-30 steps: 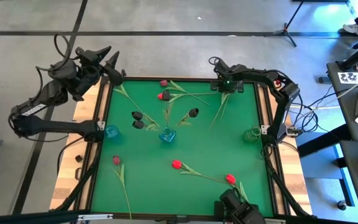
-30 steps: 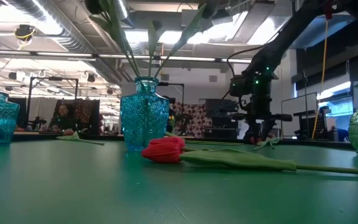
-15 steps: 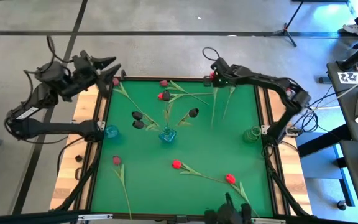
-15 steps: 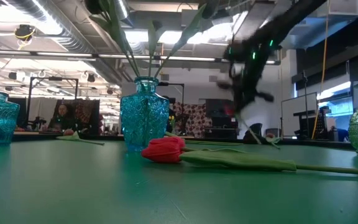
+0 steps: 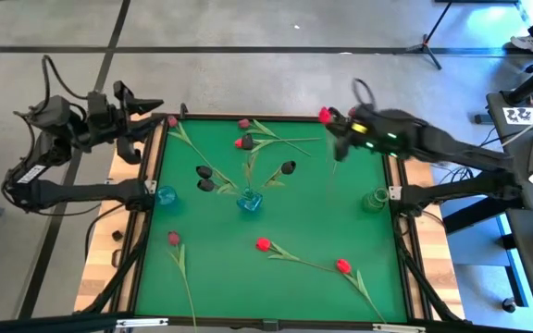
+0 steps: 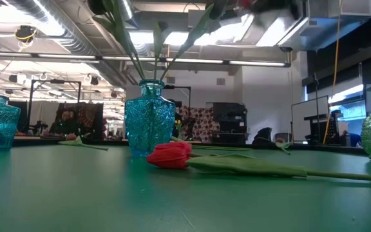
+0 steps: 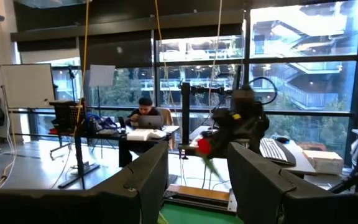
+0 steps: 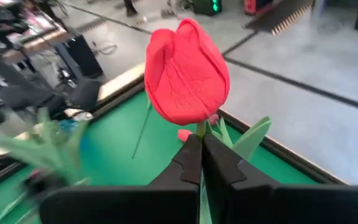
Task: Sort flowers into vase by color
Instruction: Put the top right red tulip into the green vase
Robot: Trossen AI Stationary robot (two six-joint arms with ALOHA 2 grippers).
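My right gripper (image 5: 334, 126) is raised above the table's far right corner, shut on a red tulip (image 8: 187, 71). The tulip's head (image 5: 324, 115) stands past the fingertips, and its stem (image 5: 333, 168) trails below, blurred. My left gripper (image 5: 152, 111) is open and waits outside the far left corner; its wrist view (image 7: 197, 180) looks across at the right arm. The middle blue vase (image 5: 249, 201) holds dark tulips (image 5: 288, 167). More red tulips (image 5: 263, 245) (image 5: 342, 266) and a pink one (image 5: 173, 239) lie flat on the green mat. My right gripper pinches the red tulip's stem just under the head (image 8: 201, 132) between its two fingertips (image 8: 188, 155). The head sticks out beyond the tips. The flower is lifted clear of the table, and a leaf (image 8: 248, 138) shows behind the fingers.
A second blue vase (image 5: 166, 195) stands at the left edge and a green vase (image 5: 375, 200) at the right edge. More tulips (image 5: 240, 142) (image 5: 243, 123) (image 5: 172, 121) lie near the far edge. In the low view a red tulip (image 6: 170, 154) lies before the blue vase (image 6: 149, 118).
My right gripper has risen from the mat near the far right corner with the red tulip, which is now lifted clear, and has almost left the low view at the top. My left gripper has turned and shifted a little toward the near side, still outside the table's far left corner.
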